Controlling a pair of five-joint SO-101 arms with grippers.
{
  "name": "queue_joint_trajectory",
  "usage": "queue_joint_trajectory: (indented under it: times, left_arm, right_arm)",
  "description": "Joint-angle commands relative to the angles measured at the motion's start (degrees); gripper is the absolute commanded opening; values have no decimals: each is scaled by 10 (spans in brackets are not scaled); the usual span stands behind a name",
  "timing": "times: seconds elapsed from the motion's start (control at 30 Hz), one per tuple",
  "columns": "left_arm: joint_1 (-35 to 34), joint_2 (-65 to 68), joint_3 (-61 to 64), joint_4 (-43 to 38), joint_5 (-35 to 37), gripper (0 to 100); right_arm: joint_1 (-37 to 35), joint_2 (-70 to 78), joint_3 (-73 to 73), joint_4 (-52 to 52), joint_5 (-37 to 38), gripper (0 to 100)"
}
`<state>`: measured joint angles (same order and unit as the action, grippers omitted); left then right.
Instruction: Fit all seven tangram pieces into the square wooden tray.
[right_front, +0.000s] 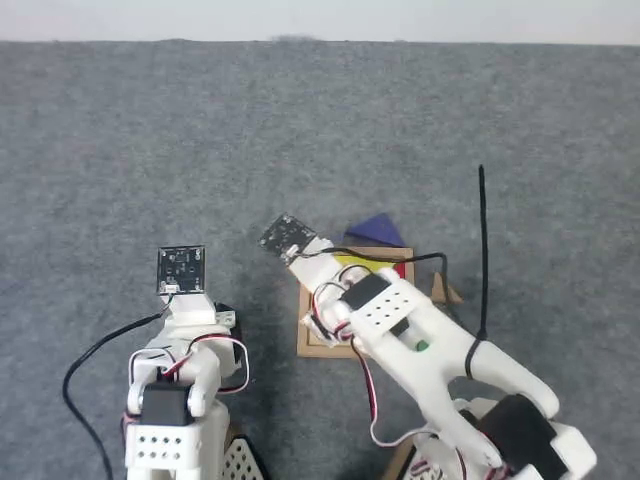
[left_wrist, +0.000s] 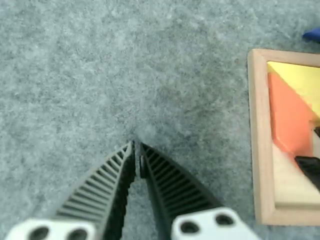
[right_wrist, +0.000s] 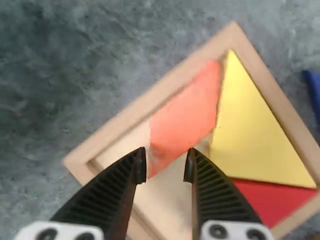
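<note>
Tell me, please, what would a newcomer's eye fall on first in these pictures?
First the wooden tray on the grey carpet, with a yellow triangle, an orange piece and a red piece bright inside it. The right arm is over the tray, its jaws open at a corner of the orange piece, while the left arm has its jaws shut above bare carpet beside the tray.

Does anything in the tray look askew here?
The orange piece sits slightly crooked in the wooden tray: a wedge of bare wood seems to show between it and the yellow triangle. The right gripper, open, straddles its corner.
</note>
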<state>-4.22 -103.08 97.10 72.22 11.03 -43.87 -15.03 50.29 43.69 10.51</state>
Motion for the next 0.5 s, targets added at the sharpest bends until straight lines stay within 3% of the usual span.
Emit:
queue_joint_trajectory:
  times: [0.0,0.47]
  left_arm:
    - [-4,-11,-7,1,-5,13]
    - [-4,-11,-7,1,-5,13]
  right_arm:
    - [-5,-3,-10,-17,-7,127]
    - [26,2,-12,-36,-6,127]
